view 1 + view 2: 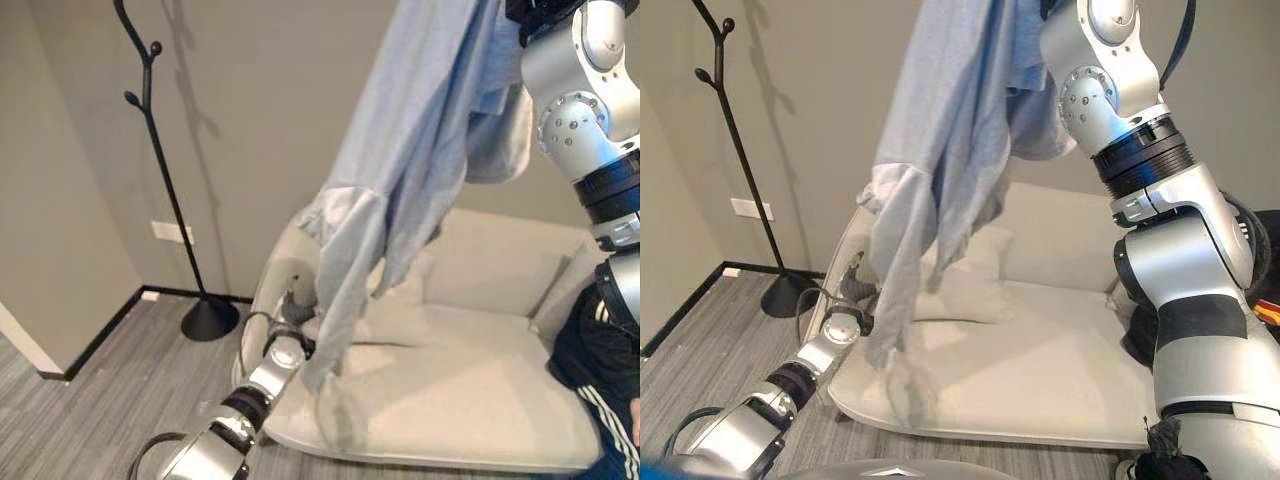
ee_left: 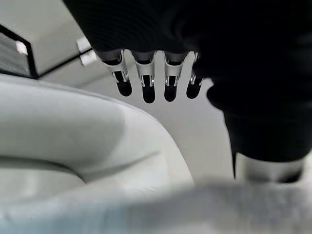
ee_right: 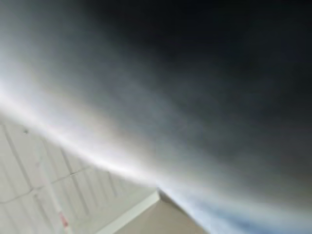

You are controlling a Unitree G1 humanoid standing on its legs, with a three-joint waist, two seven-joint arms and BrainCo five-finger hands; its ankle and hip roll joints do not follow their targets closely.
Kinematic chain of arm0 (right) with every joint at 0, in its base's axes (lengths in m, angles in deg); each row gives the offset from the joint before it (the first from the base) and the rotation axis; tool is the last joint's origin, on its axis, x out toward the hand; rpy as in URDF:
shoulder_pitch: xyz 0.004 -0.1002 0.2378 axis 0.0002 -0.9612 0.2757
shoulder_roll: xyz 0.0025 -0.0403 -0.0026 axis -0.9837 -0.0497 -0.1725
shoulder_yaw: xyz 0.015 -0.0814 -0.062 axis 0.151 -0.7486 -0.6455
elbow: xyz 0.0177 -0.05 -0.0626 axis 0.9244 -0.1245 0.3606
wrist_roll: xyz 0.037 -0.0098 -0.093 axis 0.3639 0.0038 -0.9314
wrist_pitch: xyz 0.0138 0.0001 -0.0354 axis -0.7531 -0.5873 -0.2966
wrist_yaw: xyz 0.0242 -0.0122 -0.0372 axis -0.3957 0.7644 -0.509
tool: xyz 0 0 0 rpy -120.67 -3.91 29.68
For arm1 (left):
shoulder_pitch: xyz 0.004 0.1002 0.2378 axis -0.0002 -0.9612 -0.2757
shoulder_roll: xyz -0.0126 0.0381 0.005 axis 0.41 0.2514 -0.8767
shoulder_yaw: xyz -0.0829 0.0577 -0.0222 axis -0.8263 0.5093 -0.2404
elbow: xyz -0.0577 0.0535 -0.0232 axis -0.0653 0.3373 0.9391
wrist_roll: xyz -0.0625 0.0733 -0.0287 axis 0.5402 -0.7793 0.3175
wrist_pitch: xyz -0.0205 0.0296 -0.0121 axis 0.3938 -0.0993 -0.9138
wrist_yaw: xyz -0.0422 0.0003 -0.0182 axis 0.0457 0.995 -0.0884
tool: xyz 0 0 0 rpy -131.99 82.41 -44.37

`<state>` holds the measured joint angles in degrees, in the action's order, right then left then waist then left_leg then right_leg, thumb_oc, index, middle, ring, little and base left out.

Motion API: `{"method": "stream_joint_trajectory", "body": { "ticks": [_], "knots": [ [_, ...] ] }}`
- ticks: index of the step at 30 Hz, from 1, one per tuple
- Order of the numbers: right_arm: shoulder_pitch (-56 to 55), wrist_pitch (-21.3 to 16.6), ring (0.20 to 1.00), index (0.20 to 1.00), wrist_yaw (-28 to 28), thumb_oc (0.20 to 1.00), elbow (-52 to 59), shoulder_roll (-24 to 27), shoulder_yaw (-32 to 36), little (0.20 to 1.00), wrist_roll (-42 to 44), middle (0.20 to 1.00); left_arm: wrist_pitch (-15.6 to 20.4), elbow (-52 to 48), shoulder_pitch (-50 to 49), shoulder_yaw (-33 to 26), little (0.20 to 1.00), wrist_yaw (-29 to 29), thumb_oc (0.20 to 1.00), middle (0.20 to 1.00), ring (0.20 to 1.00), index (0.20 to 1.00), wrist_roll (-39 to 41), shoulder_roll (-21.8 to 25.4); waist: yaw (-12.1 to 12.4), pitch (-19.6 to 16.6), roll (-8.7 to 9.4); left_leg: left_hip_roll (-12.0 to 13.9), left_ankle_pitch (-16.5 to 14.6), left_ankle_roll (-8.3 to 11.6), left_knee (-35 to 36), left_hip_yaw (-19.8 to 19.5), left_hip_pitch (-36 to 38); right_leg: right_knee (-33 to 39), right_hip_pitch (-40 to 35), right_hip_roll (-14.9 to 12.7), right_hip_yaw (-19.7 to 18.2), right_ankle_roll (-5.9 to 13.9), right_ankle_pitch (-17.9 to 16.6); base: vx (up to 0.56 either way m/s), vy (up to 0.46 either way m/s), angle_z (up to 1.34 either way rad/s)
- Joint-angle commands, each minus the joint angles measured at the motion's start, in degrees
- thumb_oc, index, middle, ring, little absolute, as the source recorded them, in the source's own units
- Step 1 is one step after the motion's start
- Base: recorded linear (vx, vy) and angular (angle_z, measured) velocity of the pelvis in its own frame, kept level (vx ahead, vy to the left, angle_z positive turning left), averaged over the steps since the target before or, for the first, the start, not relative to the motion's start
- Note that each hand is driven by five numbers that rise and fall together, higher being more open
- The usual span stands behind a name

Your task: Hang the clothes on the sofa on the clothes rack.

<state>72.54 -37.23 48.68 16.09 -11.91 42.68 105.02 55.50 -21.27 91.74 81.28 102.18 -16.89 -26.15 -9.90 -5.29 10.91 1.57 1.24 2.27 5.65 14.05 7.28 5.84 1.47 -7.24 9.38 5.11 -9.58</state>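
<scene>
A light blue garment [image 1: 400, 180] hangs in long folds from my raised right arm, where the dark wrist cover of my right hand [image 1: 535, 18] meets the cloth at the top edge. Its lower end dangles just above the front of the pale sofa [image 1: 480, 390]. In the right wrist view, cloth [image 3: 195, 97] lies close over the camera. My left hand [image 1: 292, 308] is low by the sofa's left armrest, behind the hanging cloth. Its fingers [image 2: 146, 83] are relaxed and hold nothing. The black clothes rack [image 1: 150, 100] stands by the wall, left of the sofa.
The rack's round base [image 1: 210, 320] rests on the grey floor beside the sofa's left arm. A pale cushion [image 1: 400, 310] lies against the backrest. Dark clothing with white stripes [image 1: 595, 370] is at the sofa's right end. A wall corner [image 1: 40, 350] juts out at far left.
</scene>
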Motion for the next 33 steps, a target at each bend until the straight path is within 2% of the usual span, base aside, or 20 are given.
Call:
{"method": "stream_joint_trajectory", "body": {
  "ticks": [1, 2, 6, 12, 17, 18, 19, 25, 33],
  "knots": [
    [4.7, -5.4, 0.2, 0.2, -0.2, 0.2, 0.4, 3.6, -1.8, 0.2, 2.0, 0.2, 3.4, -0.8, 6.3, -0.3, 1.0, 2.5, 1.0, 1.0, 1.0, 1.0, 0.0, -0.3, 1.7, 0.6, -1.88, 1.2, -5.5, 0.83, -1.0, -3.4, -1.1, -10.3, 0.2, -3.9, -0.6, 4.58, 7.4, -0.01, 0.019, -0.08],
    [2.2, -6.1, 0.2, 0.2, 0.2, 0.2, 5.7, 4.1, -2.7, 0.2, 2.3, 0.2, 3.2, -4.6, 7.3, 0.3, 1.0, 3.2, 1.0, 1.0, 1.0, 1.0, -1.1, -0.5, 1.3, 0.8, -2.19, 1.2, -5.6, 0.66, -1.0, -3.0, -0.9, -10.5, 0.5, -3.9, -1.0, 4.64, 7.3, -0.01, 0.019, -0.12],
    [-1.9, -5.7, 0.2, 0.2, 1.6, 0.2, 13.8, 5.6, -5.7, 0.2, 3.0, 0.2, 2.7, -11.4, 10.3, 1.3, 1.0, 4.2, 1.0, 1.0, 1.0, 1.0, -2.9, -1.4, 1.1, 1.1, -2.27, 1.1, -5.8, 0.49, -0.9, -2.3, -0.7, -10.5, 0.9, -3.9, -1.9, 4.77, 7.1, 0.0, 0.015, -0.16],
    [-1.8, -5.9, 0.2, 0.2, 2.0, 0.2, 15.0, 5.4, -6.8, 0.2, 4.1, 0.2, 2.3, -7.5, 13.5, 4.5, 1.0, 2.5, 1.0, 1.0, 1.0, 1.0, -1.8, -6.3, 0.6, 1.1, -2.0, 1.0, -5.7, 0.36, -0.9, -2.4, -1.0, -10.4, 0.9, -4.0, -2.1, 4.71, 7.1, 0.0, 0.006, -0.11],
    [-2.0, -6.3, 0.2, 0.2, 1.3, 0.2, 14.5, 3.8, -6.8, 0.2, 5.0, 0.2, 2.9, -3.4, 15.7, 6.7, 1.0, -0.1, 1.0, 1.0, 1.0, 1.0, 3.6, -11.3, -0.5, 1.0, -1.8, 0.8, -5.8, 0.15, -0.9, -2.2, -0.8, -10.6, 1.2, -4.0, -2.6, 4.76, 7.0, 0.0, 0.006, -0.03],
    [-2.0, -6.4, 0.2, 0.2, 1.2, 0.2, 14.3, 3.3, -6.8, 0.2, 5.1, 0.2, 2.9, -2.5, 16.1, 6.9, 0.784, -0.4, 0.784, 0.784, 0.784, 0.784, 4.5, -12.1, -0.8, 1.0, -1.75, 0.8, -5.9, 0.11, -0.8, -2.1, -0.8, -10.7, 1.2, -4.0, -2.8, 4.76, 6.9, 0.0, 0.0, 0.0],
    [-2.0, -6.5, 0.2, 0.2, 1.1, 0.2, 14.3, 2.9, -6.9, 0.2, 5.3, 0.2, 2.9, -1.6, 16.5, 7.0, 0.2, -0.6, 0.2, 0.2, 0.2, 0.2, 5.1, -12.8, -1.1, 1.0, -1.76, 0.8, -6.0, 0.05, -0.8, -1.9, -0.7, -10.7, 1.3, -4.1, -3.1, 4.78, 6.9, 0.0, 0.0, 0.0],
    [-1.3, -6.9, 0.2, 0.2, -0.1, 0.2, 12.5, 2.3, -6.5, 0.2, 5.3, 0.2, 3.2, 0.2, 16.6, 5.1, 0.2, 0.3, 0.2, 0.2, 0.2, 0.2, 8.7, -13.0, -1.6, 1.1, -2.08, 0.4, -6.2, -0.14, -0.7, -1.1, -0.3, -10.9, 1.5, -4.1, -3.9, 4.88, 6.7, 0.01, 0.008, -0.08],
    [-3.6, -7.1, 0.2, 0.2, -1.2, 0.2, 15.5, 6.3, -4.7, 0.2, 2.7, 0.2, 3.9, -9.7, 13.9, 1.3, 0.2, 3.9, 0.2, 0.2, 0.2, 0.2, 7.1, -8.7, -0.6, 1.4, -2.7, 0.0, -6.5, -0.33, -0.8, -1.5, -0.4, -10.9, 1.3, -4.4, -3.4, 5.0, 6.8, 0.0, 0.006, -0.01]
  ]
}}
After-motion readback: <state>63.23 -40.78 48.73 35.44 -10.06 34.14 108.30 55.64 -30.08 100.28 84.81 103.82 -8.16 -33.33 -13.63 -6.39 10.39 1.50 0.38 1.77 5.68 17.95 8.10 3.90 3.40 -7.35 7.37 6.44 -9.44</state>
